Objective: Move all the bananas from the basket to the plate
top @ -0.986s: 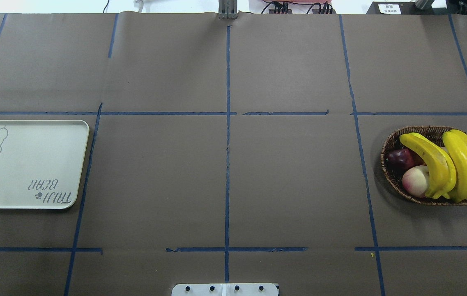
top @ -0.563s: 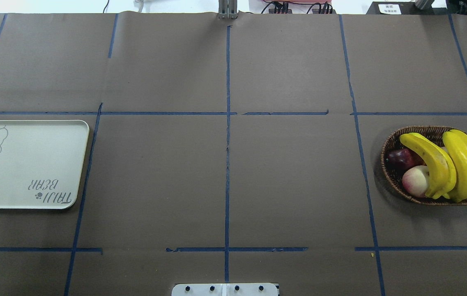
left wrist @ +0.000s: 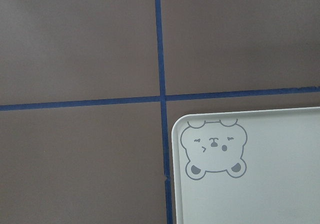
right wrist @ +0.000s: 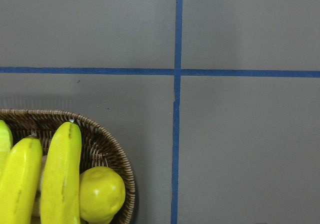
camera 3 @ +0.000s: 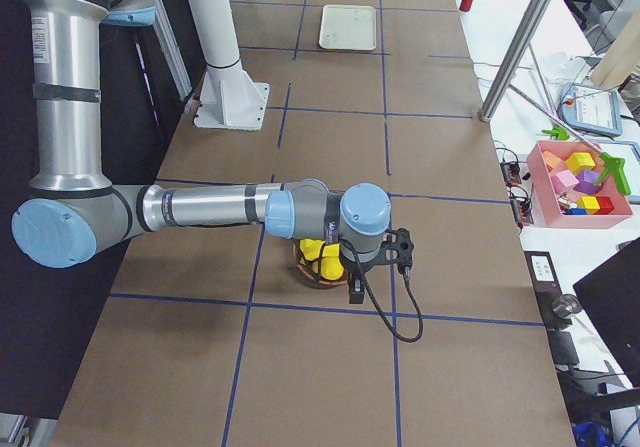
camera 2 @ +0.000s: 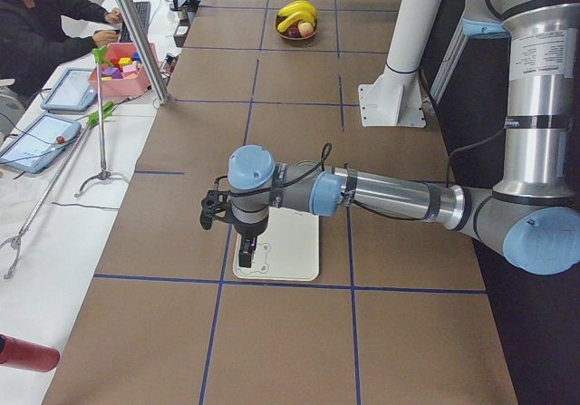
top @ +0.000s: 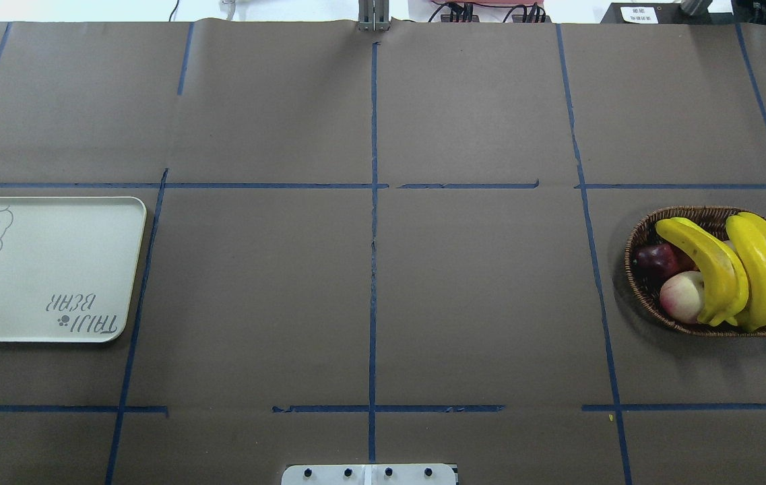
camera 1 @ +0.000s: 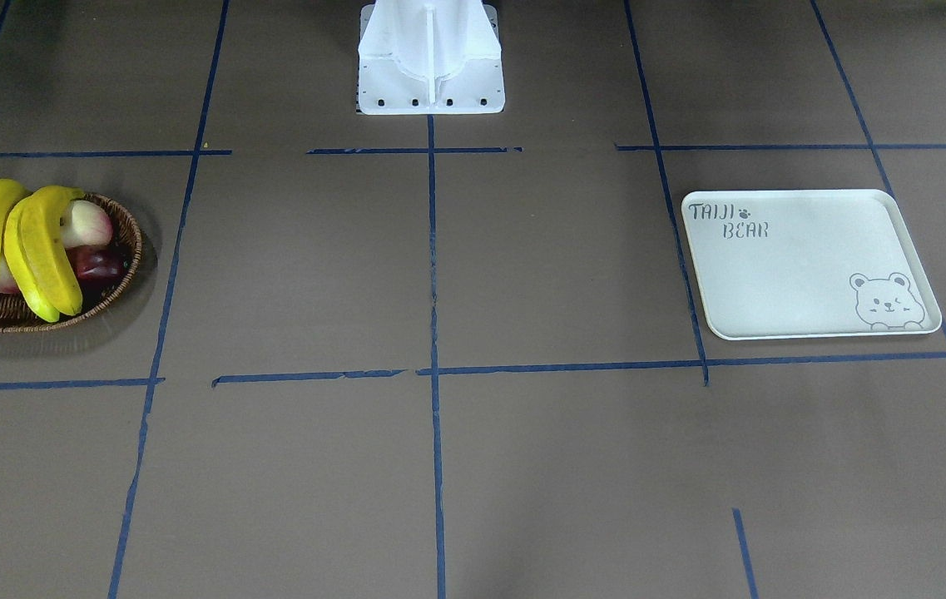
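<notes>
Overhead and front-facing cameras look steeply down from opposite long sides, sharing tray [top: 39,269] and basket [top: 640,232]. Two end cameras sight along the table [camera 2: 290,97]. Wrist cameras face straight down, close: left over tray corner, right over basket rim.

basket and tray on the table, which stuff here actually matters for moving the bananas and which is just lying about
Part of the job:
- bananas
- basket they lie in
- plate, nothing on it yet

Just lying about, all in the basket:
- dark red fruit
- pink and white peach-like fruit
- round yellow fruit
</notes>
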Robot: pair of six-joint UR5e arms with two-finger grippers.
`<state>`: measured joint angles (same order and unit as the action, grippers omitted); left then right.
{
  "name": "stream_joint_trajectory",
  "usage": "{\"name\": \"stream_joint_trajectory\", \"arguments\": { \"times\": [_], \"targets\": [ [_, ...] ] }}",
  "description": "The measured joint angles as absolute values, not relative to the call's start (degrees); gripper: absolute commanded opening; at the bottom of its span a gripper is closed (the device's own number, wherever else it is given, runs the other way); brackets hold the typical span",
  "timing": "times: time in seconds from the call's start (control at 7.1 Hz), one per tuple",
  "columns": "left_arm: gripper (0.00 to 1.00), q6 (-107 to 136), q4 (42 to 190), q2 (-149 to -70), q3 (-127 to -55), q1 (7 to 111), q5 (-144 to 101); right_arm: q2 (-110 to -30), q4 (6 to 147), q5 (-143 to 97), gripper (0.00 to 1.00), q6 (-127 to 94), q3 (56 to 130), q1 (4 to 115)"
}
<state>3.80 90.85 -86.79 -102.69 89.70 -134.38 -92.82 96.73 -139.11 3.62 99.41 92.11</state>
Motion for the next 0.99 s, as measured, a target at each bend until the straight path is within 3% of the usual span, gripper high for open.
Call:
{"name": "stream_joint_trajectory", "arguments": {
  "times": [0.56,0.99],
  "targets": [
    [1.0,7.45,91.19,-87.19,-103.73,89.53,-138.63,-90.05,96.78,-142.16,1.0,3.82,98.55,89.51],
    [0.99,8.49,91.6,-87.36,-104.39,89.26,-138.77,-89.17,96.55,-144.43,0.99,0.0,102.71,86.17]
  ]
}}
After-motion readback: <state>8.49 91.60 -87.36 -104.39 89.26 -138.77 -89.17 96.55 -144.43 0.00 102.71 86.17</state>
